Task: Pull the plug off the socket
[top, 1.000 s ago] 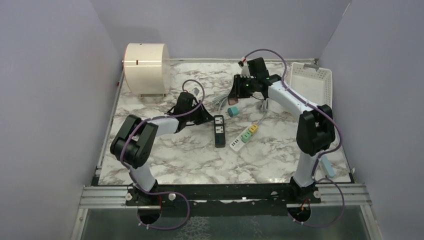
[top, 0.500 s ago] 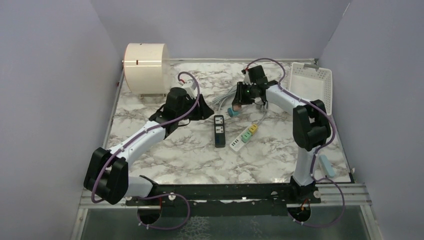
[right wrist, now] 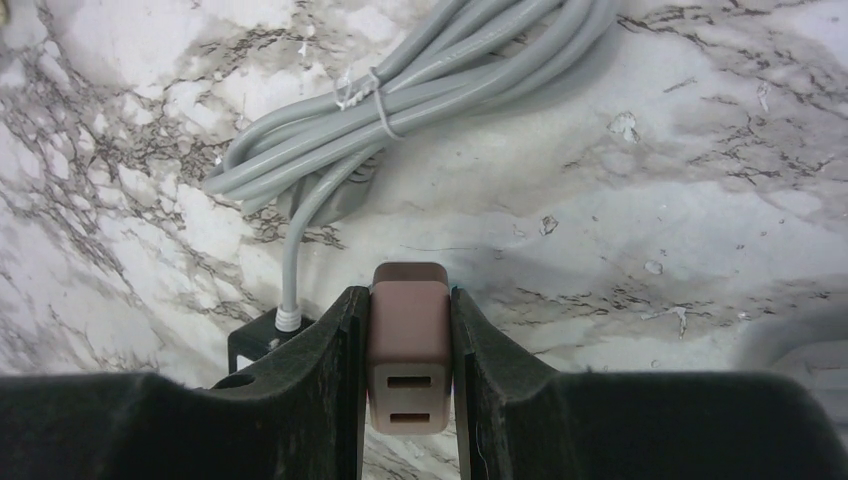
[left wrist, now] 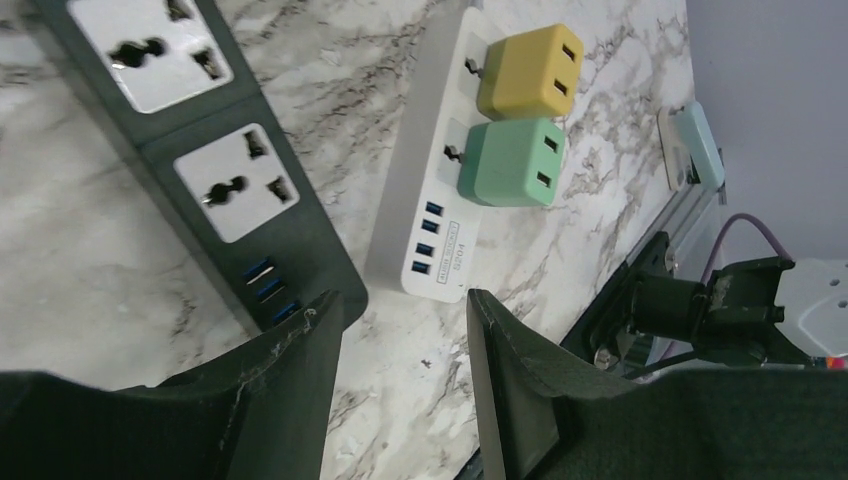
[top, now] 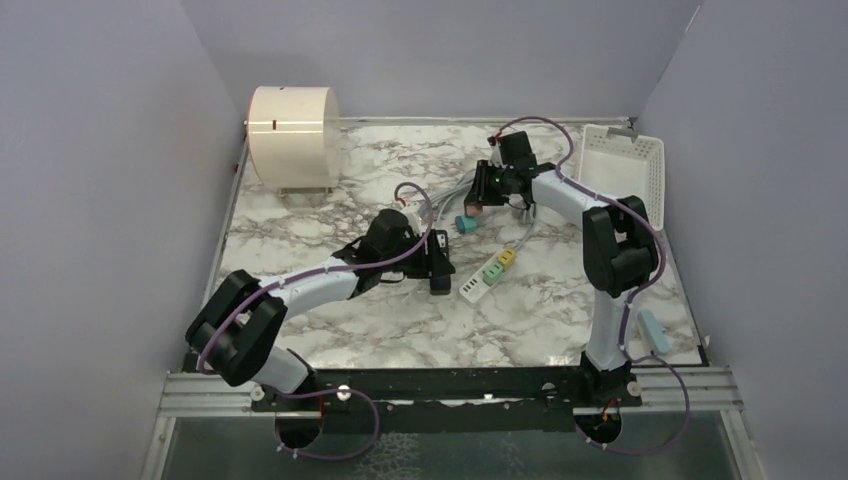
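A white socket strip (top: pixel 483 277) (left wrist: pixel 428 170) lies mid-table with a yellow plug (left wrist: pixel 528 72) and a green plug (left wrist: pixel 510 162) seated in it. Beside it is a black socket strip (left wrist: pixel 225 190) (top: pixel 440 285), its sockets bare. My left gripper (top: pixel 438 265) (left wrist: pixel 403 310) hovers open over the near end of the black strip, with only marble between its fingers. Farther back, my right gripper (top: pixel 477 207) (right wrist: pixel 408 295) is shut on a brown plug (right wrist: pixel 408 345), held just above the table. A teal plug (top: pixel 464 223) lies loose near it.
A bundled grey cable (right wrist: pixel 420 100) (top: pixel 447 198) lies ahead of the right gripper. A white basket (top: pixel 625 165) stands back right and a cream cylinder (top: pixel 293 135) back left. A light-blue block (top: pixel 655 330) rests at the right table edge.
My left arm swung from the back left to over the black strip, and its jaws opened. The right gripper sank slightly and stayed shut on the brown plug.
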`<state>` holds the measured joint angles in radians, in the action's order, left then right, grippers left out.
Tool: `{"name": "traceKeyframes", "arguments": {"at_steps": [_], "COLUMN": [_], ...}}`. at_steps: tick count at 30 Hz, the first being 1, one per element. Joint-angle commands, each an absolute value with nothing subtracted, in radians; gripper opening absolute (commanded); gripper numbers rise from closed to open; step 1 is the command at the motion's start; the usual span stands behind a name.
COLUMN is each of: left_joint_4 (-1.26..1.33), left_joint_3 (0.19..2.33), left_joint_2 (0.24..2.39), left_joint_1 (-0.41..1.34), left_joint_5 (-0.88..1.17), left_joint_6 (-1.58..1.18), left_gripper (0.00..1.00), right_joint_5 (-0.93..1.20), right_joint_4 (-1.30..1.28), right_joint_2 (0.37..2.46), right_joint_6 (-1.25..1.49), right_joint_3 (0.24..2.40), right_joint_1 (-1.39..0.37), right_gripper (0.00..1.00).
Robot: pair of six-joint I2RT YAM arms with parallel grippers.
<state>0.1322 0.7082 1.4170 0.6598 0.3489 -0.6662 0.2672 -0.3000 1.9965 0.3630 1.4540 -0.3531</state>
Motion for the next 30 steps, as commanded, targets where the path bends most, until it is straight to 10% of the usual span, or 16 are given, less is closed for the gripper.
{"name": "traceKeyframes", "arguments": {"at_steps": [1, 30], "left_joint_4": [0.284, 0.132], "left_joint_3": [0.739, 0.87], "left_joint_2": [1.504, 1.72], "left_joint_1": [0.723, 0.593], "left_joint_5": [0.372, 0.131], "left_joint_6": [-0.747, -0.708], "left_gripper": [0.52, 0.5], "right_joint_5": [0.296, 0.182], "right_joint_4": [-0.303, -0.363], "right_joint_2": [2.055, 1.916], "right_joint_6": [0.391, 0.381], "right_joint_3": [1.413, 1.503], "right_joint_1": [-0.314, -0.268], "right_gripper": [0.28, 0.79]}}
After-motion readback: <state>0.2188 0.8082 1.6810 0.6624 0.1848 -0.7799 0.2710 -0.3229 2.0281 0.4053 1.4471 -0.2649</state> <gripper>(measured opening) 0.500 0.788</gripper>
